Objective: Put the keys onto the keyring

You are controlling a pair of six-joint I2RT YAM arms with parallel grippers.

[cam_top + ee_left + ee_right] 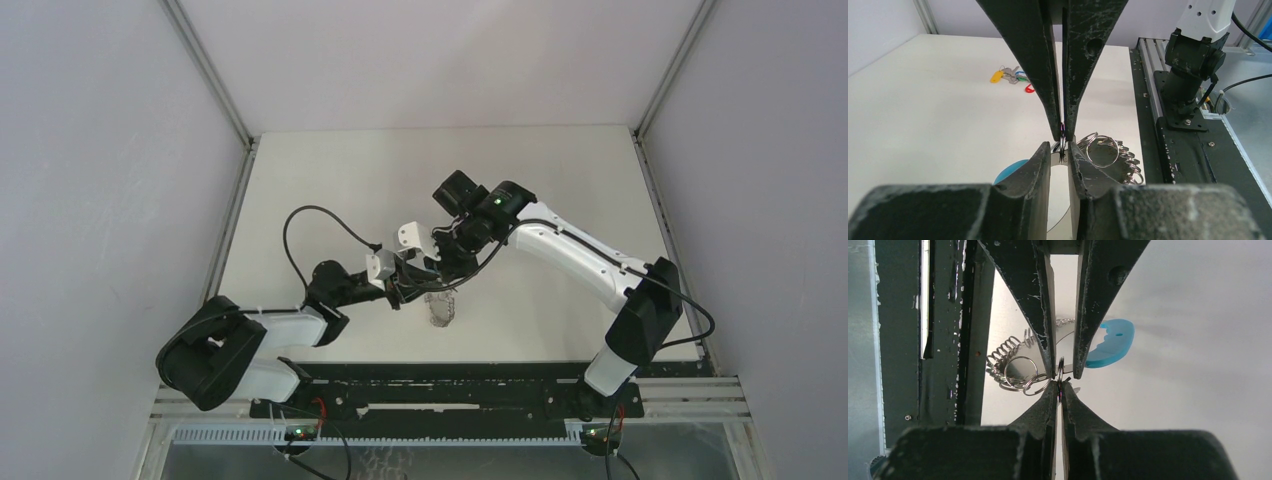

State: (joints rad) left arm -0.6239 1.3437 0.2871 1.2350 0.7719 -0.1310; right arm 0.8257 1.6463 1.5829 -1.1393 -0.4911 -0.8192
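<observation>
The keyring is a hanging string of silvery rings (441, 308) with a light blue curved band (1110, 342). It also shows in the left wrist view (1110, 155) and the right wrist view (1008, 365). Both grippers meet tip to tip above the table. My right gripper (1060, 387) is shut on a small end ring of the keyring. My left gripper (1060, 149) stands with its jaws a narrow gap apart on either side of that ring. The keys (1013, 77), yellow, teal and red, lie on the table beyond. I cannot make them out in the top view.
The right arm's base (1193, 75) is well off to the right of the hanging rings, and the black rail (1148, 100) runs along the table's near edge. Grey walls (120, 200) close in the white table on the left, right and back.
</observation>
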